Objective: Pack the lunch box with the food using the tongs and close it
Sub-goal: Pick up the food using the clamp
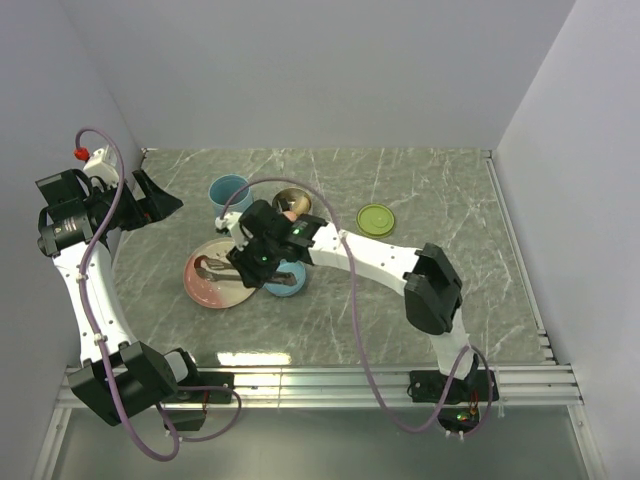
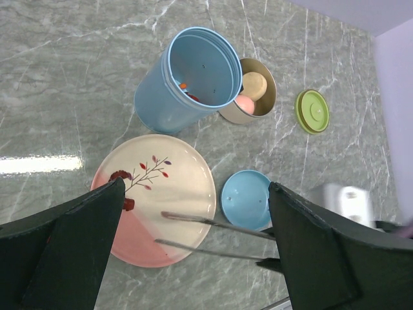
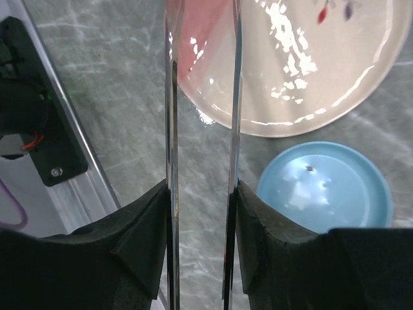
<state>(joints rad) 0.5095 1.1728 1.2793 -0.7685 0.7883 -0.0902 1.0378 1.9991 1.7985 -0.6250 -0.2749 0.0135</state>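
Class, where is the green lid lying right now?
In the top view, the green lid lies flat on the table, right of the gold tin, apart from it.

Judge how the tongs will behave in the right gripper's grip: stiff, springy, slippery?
The tongs look thin and polished, so they could slip in the right gripper. Their two slender arms stand apart, so they probably spring wider when squeezed less. The long tips reaching over the plate may wobble.

gripper (image 3: 201,190) holding tongs (image 3: 171,97), plate (image 3: 310,71) (glossy), blue lid (image 3: 329,187)
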